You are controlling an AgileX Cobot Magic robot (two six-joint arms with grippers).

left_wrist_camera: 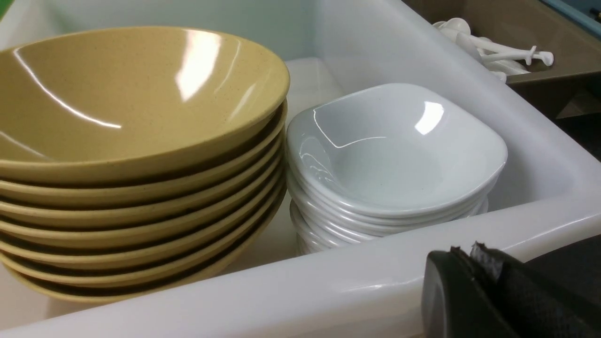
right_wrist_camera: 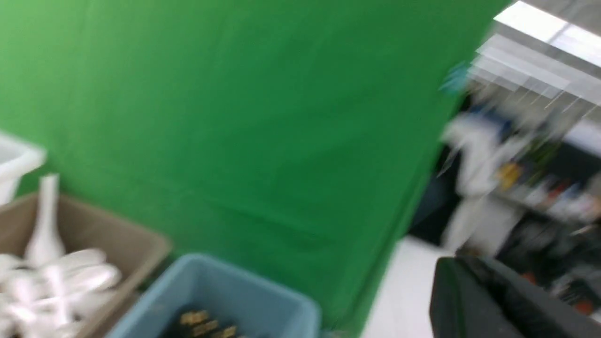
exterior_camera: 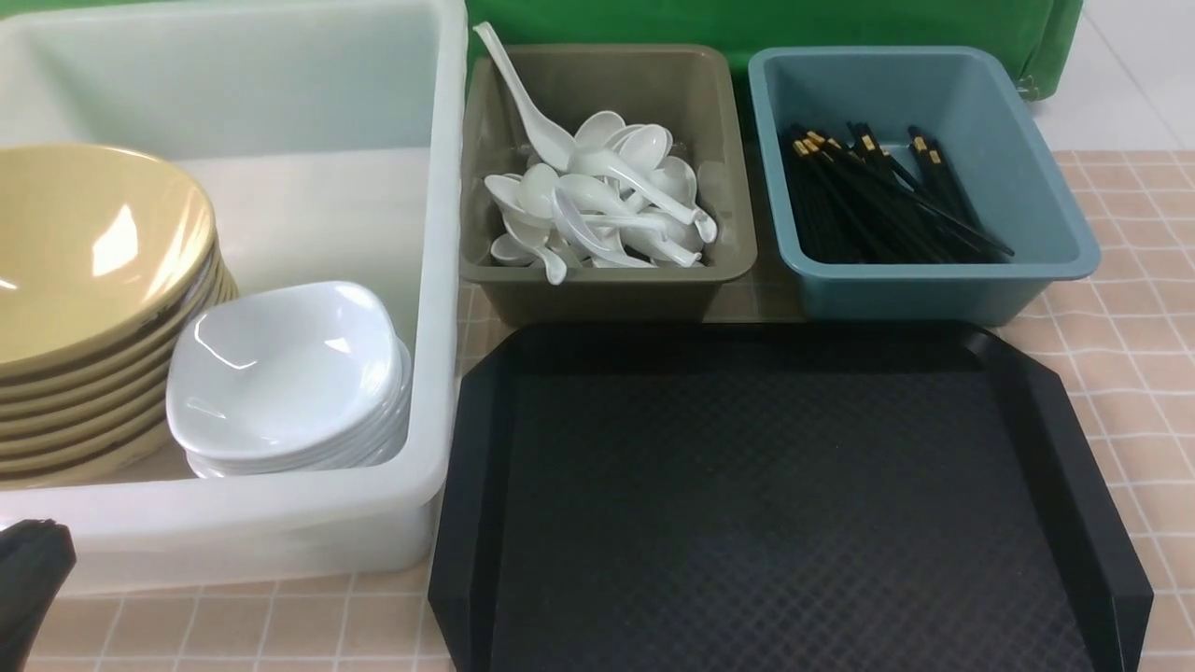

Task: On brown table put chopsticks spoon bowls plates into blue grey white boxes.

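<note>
Several tan bowls (exterior_camera: pixel 84 243) are stacked in the white box (exterior_camera: pixel 439 280), with a stack of white plates (exterior_camera: pixel 280 364) beside them. White spoons (exterior_camera: pixel 597 196) lie heaped in the grey box (exterior_camera: pixel 607 289). One spoon leans up against its back corner. Black chopsticks (exterior_camera: pixel 878 205) lie in the blue box (exterior_camera: pixel 896 294). My left gripper (left_wrist_camera: pixel 465 251) is shut and empty, just outside the white box's near wall (left_wrist_camera: pixel 328 291), close to the plates (left_wrist_camera: pixel 394 150). My right gripper (right_wrist_camera: pixel 462 263) is raised, shut and empty, and its view is blurred.
An empty black tray (exterior_camera: pixel 775 504) with cut corners lies on the brown table (exterior_camera: pixel 1139 280) in front of the grey and blue boxes. A green backdrop (exterior_camera: pixel 747 23) hangs behind the boxes. The left gripper (exterior_camera: pixel 33 551) shows at the front view's lower left corner.
</note>
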